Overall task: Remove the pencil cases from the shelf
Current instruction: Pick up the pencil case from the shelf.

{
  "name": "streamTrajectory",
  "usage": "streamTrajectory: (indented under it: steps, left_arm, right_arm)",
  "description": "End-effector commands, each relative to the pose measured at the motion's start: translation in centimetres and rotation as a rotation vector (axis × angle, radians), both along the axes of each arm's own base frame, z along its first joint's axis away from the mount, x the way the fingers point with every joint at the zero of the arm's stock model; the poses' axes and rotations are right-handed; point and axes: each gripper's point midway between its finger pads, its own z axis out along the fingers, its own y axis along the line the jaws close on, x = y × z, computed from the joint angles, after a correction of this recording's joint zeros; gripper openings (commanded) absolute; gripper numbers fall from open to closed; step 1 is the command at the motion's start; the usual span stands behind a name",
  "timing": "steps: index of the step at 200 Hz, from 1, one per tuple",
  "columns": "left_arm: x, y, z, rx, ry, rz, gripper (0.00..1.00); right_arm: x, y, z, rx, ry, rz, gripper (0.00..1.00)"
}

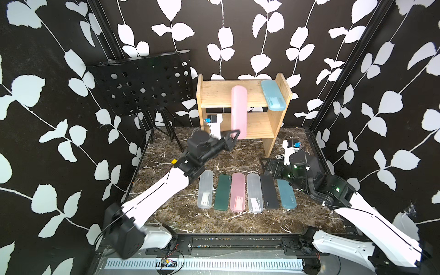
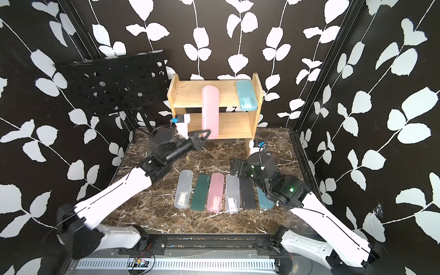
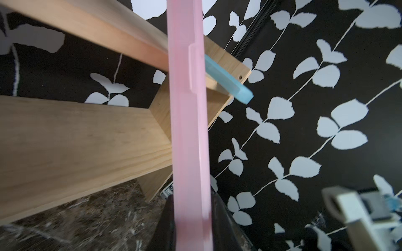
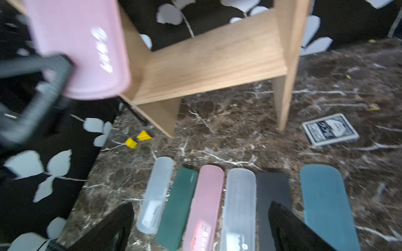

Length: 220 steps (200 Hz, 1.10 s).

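My left gripper is shut on the lower end of a pink pencil case. The case stands upright and blurred in front of the pine shelf. A light blue case lies on the top tier's right end, overhanging the front. Several cases lie in a row on the table: clear, dark green, pink, clear, black, teal. My right gripper hovers open over that row.
A black perforated music stand rises left of the shelf. A black-and-white card box lies on the marble right of the shelf's leg. Small yellow pieces sit near the table's left edge.
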Motion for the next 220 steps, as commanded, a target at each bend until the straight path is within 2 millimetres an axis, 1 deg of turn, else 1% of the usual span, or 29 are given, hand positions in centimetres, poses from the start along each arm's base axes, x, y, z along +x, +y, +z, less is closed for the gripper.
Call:
streamTrajectory:
  steps: [1,27,47,62,87,105,126,144,170,192,220]
  left_arm:
    - [-3.0,2.1,1.4,0.056,-0.197,-0.016,0.00]
    - [-5.4,4.1,-0.4,0.073,-0.202,-0.011,0.00]
    - [-6.7,5.5,-1.7,0.091,-0.192,0.000,0.00]
    - [-7.6,6.4,-2.3,0.097,-0.186,0.010,0.00]
    - [-8.9,7.7,-3.1,0.108,-0.178,0.020,0.00]
    - [-9.5,8.3,-3.3,0.114,-0.174,0.024,0.00]
    - [-10.1,8.8,-3.5,0.112,-0.169,0.025,0.00]
    - [-10.5,9.1,-3.5,0.089,-0.169,0.026,0.00]
    - [-11.0,9.6,-3.3,0.066,-0.180,0.030,0.00]
    - [-11.2,9.7,-3.4,0.070,-0.182,0.028,0.00]
    - [-11.5,9.8,-3.6,0.066,-0.178,0.022,0.00]
  right_arm:
    - [-0.4,4.4,5.6,0.085,-0.132,0.133,1.00]
    - [-0.6,9.2,8.1,0.146,-0.165,0.253,0.99]
    - [-0.3,12.1,9.6,0.182,-0.191,0.305,0.99]
    - [0.1,13.9,10.1,0.191,-0.197,0.326,0.99]
    - [0.9,16.2,9.9,0.191,-0.199,0.338,0.99]
    - [1.6,17.3,9.6,0.178,-0.191,0.335,0.99]
    - [2.3,18.5,8.5,0.154,-0.170,0.336,0.99]
    - [2.9,18.8,7.4,0.138,-0.156,0.315,0.99]
    - [3.2,19.2,6.3,0.131,-0.139,0.311,0.99]
    - [3.2,19.3,5.8,0.133,-0.132,0.308,0.93]
    - [3.2,19.5,5.4,0.142,-0.127,0.314,0.76]
